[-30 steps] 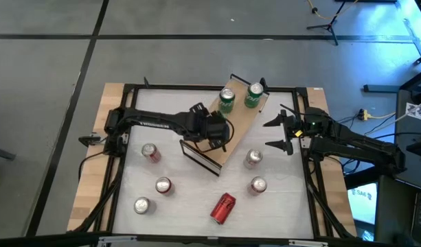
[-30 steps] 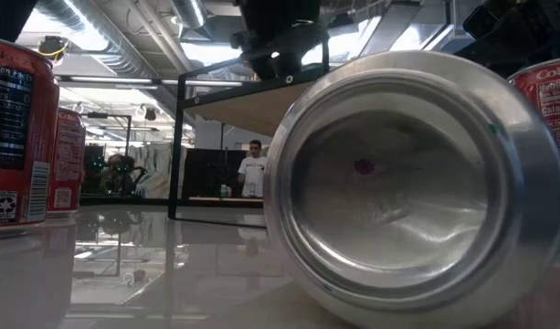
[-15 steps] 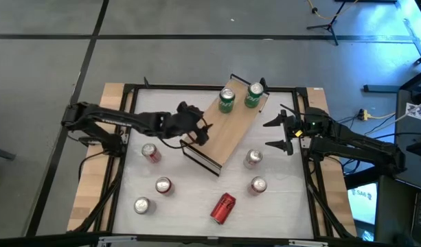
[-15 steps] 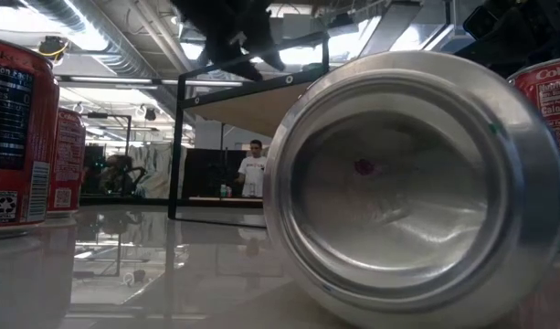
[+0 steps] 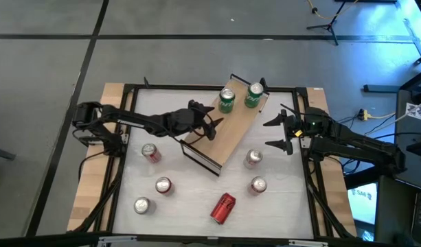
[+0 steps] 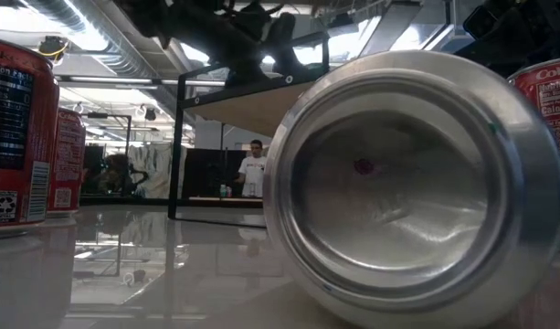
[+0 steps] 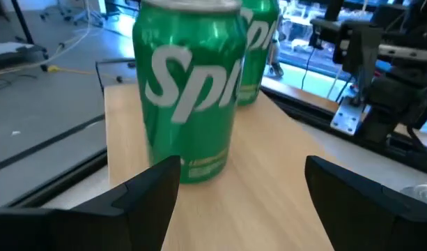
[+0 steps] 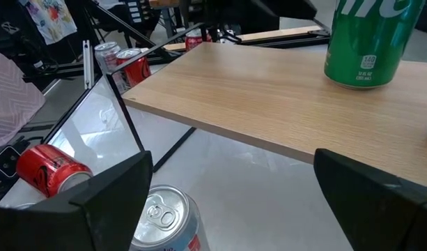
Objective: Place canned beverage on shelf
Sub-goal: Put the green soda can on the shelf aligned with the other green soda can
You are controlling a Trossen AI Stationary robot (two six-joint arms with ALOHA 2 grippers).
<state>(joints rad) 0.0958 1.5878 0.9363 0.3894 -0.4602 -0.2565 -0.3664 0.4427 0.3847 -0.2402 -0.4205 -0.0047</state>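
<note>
The shelf (image 5: 231,130), a light-wood board on a dark frame, stands slantwise at the table's far middle. Two green cans (image 5: 226,101) (image 5: 254,95) stand upright on its far end. My left gripper (image 5: 210,125) hovers over the board's left part, open and holding nothing. It points nearly level at the nearer green can (image 7: 189,97), which stands a little ahead of its fingers. My right gripper (image 5: 274,134) waits open at the table's right side, next to the shelf (image 8: 269,97).
Several upright cans (image 5: 150,152) (image 5: 163,185) (image 5: 253,159) stand on the white table around the shelf's near end. A red can (image 5: 222,208) lies on its side near the front, its bottom (image 6: 417,183) filling the low view. A person stands in the room beyond the table.
My left arm has kept its fingers about where they were. Its gripper has tipped up from pointing down at the board to nearly level, facing the green cans. The gap between its fingers looks unchanged.
</note>
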